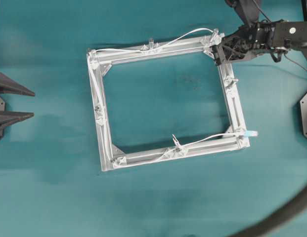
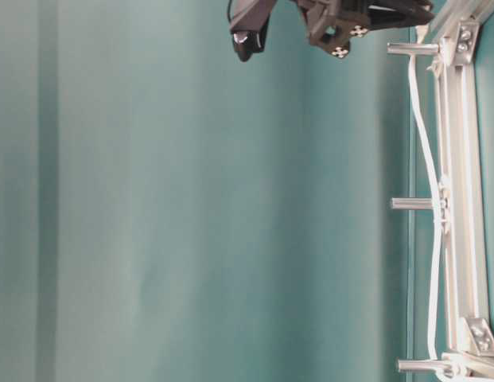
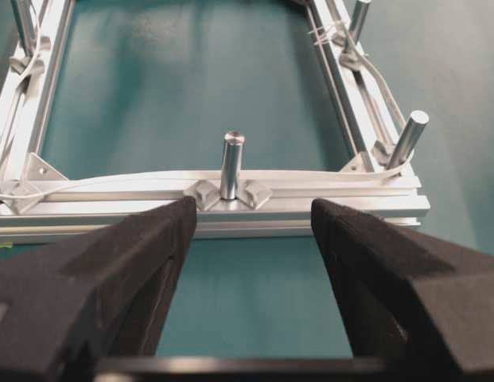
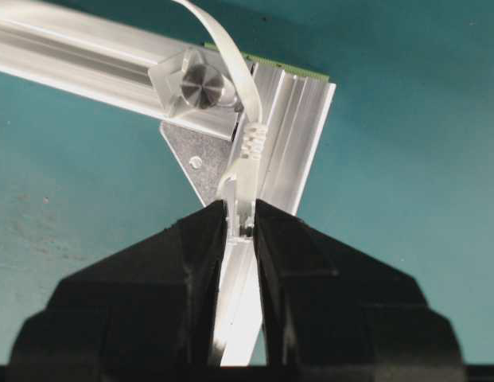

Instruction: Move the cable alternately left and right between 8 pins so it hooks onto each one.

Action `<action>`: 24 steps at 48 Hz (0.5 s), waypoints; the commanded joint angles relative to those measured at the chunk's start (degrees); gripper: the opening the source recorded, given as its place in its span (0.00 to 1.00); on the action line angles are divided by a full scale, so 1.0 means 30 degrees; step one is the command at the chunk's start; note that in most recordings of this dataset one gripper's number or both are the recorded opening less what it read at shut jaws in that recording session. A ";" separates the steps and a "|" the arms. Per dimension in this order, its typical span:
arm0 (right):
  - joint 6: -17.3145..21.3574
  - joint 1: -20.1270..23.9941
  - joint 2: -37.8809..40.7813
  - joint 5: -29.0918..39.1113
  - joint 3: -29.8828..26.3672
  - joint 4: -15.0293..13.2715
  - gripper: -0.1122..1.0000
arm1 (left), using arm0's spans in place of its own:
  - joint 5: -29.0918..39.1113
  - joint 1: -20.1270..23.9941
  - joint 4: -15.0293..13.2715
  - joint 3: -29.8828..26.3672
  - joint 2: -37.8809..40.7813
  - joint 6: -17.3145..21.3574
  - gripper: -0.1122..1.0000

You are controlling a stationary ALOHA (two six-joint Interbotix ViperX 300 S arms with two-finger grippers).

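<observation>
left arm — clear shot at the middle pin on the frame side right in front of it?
Probably yes. The left gripper is open with the pin upright between its fingers' line, only bare mat between. The cable runs just behind the pin.

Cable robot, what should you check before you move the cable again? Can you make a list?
1. Right gripper shut on the cable end: ok.
2. Cable passes beside the corner pin: ok.
3. Cable lies along the far rail of the frame: ok.
4. Left gripper open and holding nothing: ok.
5. Next pin down the right rail not yet hooked: ok.
6. Slack enough to reach it: cannot tell.
</observation>
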 commanded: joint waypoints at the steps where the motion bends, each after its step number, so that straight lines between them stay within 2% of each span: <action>1: -0.0059 0.0088 -0.0439 0.0059 -0.0410 0.0234 0.23 | -0.0088 0.0088 0.0029 -0.0469 0.0146 -0.0059 0.75; 13: -0.0234 0.0146 -0.0410 0.0059 -0.0352 0.1201 0.23 | -0.0088 0.0059 0.0029 -0.0469 0.0146 -0.0059 0.75; 24: -0.0322 0.0146 -0.0322 0.0059 -0.0322 0.1465 0.23 | -0.0088 0.0088 0.0029 -0.0469 0.0146 -0.0059 0.75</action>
